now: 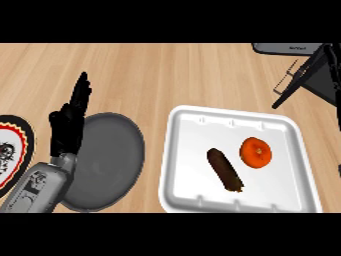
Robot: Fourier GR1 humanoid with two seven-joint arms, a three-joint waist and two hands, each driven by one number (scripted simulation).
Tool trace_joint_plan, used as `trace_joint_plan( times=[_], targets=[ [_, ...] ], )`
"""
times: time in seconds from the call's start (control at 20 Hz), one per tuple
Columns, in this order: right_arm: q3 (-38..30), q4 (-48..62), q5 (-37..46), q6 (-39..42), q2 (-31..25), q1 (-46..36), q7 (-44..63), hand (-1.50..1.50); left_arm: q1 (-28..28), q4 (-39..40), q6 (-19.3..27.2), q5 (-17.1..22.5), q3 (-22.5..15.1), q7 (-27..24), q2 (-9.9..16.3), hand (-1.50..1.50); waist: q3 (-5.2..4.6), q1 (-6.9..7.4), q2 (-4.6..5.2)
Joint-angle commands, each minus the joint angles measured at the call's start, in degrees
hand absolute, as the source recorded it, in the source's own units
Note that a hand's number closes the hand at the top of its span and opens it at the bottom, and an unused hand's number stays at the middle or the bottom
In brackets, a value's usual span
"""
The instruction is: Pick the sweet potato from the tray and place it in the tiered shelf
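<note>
Sweet potato mid-tray, left hand open, well apart

Bare table lies open across the far middle. On the tray, the sweet potato is flanked closely on its right by an orange fruit; its left side is unobstructed. The tiered shelf occupies the far right corner.
</note>
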Motion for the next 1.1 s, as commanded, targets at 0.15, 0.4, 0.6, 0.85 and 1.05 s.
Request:
trace_joint_plan(
  times=[0.15,0.4,0.6,0.85,1.05],
  targets=[
    [5.4,-7.8,12.1,2.1,-9.2,-0.4,6.1,1.5,9.0,1.2,-4.7,7.3,3.1,5.0,1.1,0.0,1.43,-1.16,0.48],
    [3.7,-1.8,26.2,-1.3,-17.5,6.1,19.0,1.5,15.0,3.0,-10.4,12.7,4.0,7.2,2.2,0.0,1.25,-1.78,0.69],
    [4.3,-5.8,22.9,2.7,-14.2,10.8,14.4,-1.5,14.4,3.8,-15.6,15.2,7.6,8.0,3.9,0.0,1.66,-1.9,0.85],
    [6.0,-17.2,19.3,14.6,-21.4,13.8,18.4,-1.5,16.6,5.5,-17.1,15.2,7.7,6.2,3.6,0.0,1.58,-2.48,0.65],
    [8.7,-27.1,17.3,20.9,-23.0,14.6,28.7,-1.5,12.9,8.0,-17.0,14.8,9.1,6.7,3.1,0.0,1.55,-2.81,0.71]
  ],
)
